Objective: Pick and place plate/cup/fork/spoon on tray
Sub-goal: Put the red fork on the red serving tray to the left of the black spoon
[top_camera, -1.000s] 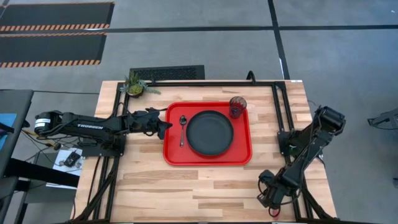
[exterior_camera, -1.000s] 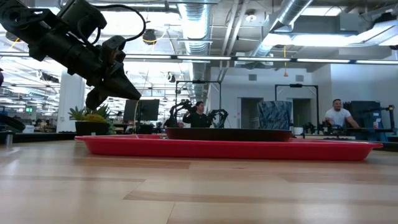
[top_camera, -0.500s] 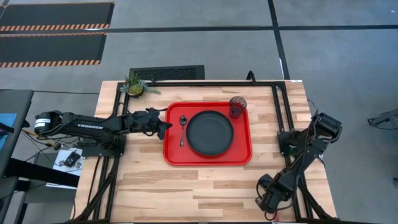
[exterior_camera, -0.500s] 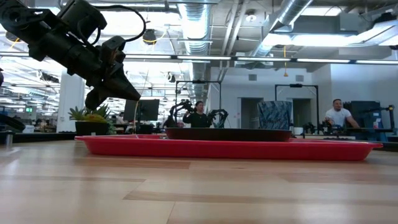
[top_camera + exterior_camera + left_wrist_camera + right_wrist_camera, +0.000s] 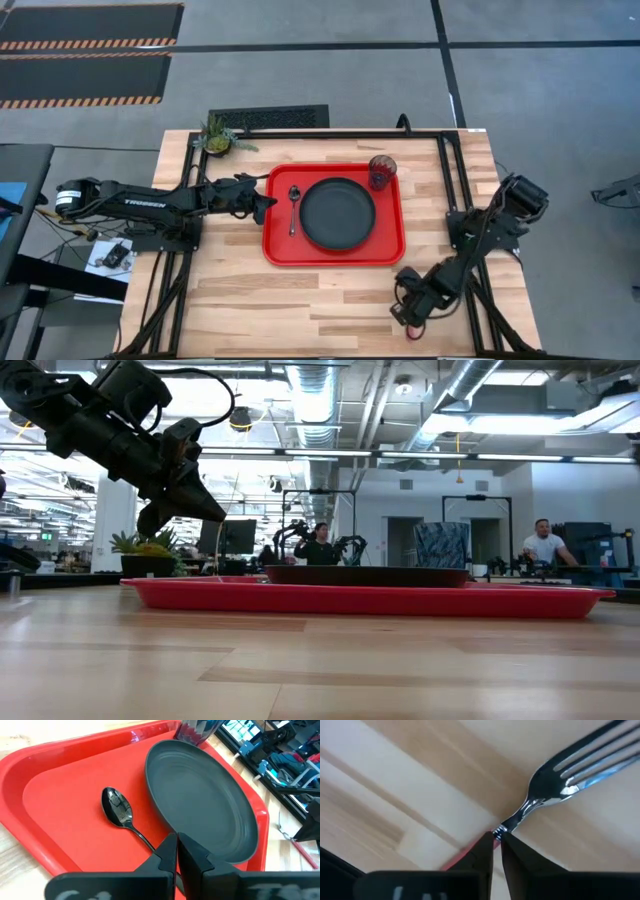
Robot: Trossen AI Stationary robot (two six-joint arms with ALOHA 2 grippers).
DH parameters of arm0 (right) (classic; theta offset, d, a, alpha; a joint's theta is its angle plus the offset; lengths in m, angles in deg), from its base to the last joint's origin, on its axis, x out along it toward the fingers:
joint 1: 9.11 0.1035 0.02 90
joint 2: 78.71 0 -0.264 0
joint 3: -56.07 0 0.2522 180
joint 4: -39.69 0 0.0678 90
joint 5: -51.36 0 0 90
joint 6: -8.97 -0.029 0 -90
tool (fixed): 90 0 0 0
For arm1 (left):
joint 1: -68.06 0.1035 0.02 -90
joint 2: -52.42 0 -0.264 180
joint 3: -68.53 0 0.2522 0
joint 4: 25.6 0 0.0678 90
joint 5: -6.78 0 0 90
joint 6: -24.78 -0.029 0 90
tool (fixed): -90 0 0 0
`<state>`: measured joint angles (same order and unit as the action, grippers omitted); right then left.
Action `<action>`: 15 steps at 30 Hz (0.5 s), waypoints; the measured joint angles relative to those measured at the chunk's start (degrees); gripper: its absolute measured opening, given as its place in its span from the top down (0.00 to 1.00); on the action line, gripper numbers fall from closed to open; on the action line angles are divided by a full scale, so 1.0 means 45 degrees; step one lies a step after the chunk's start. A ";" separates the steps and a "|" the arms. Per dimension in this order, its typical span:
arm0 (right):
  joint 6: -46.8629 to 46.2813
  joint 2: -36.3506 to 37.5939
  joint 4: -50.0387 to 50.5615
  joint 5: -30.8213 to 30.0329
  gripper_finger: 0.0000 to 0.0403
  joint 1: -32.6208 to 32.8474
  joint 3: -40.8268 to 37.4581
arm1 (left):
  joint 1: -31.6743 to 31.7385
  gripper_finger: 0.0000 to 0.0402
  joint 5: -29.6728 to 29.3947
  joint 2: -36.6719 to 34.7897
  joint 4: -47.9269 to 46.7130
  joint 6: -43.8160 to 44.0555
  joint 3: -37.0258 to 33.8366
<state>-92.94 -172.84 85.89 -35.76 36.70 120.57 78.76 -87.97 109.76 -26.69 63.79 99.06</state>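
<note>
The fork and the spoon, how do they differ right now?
The spoon is silver all over; the fork has silver tines and a red handle. The spoon lies free on the red tray beside the black plate; the fork is off the tray, over bare wood, with the right gripper closed on its neck. Both are slim utensils.

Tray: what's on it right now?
On the tray: the plate in the middle, the spoon beside it, the cup at a corner. Whatever lies under the plate is hidden. The fork is off-tray, in the right gripper.
</note>
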 joint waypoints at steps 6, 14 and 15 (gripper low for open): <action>0.0773 -0.0005 -0.0652 -0.0563 0.90 -0.1044 -0.0005 | 0.0000 1.00 0.0173 -0.0001 0.0001 0.0000 0.0000; 0.0786 -0.0005 -0.1875 -0.1582 0.96 -0.1997 -0.0005 | 0.0000 1.00 0.0580 -0.0004 -0.0035 -0.0165 0.0000; 0.0762 -0.0004 -0.2060 -0.1699 0.96 -0.2102 -0.0005 | 0.0000 1.00 0.0662 0.0000 -0.0044 -0.0213 0.0000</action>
<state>-89.51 -172.86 76.61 -43.40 27.24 120.55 78.76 -84.99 109.76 -26.89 62.83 99.06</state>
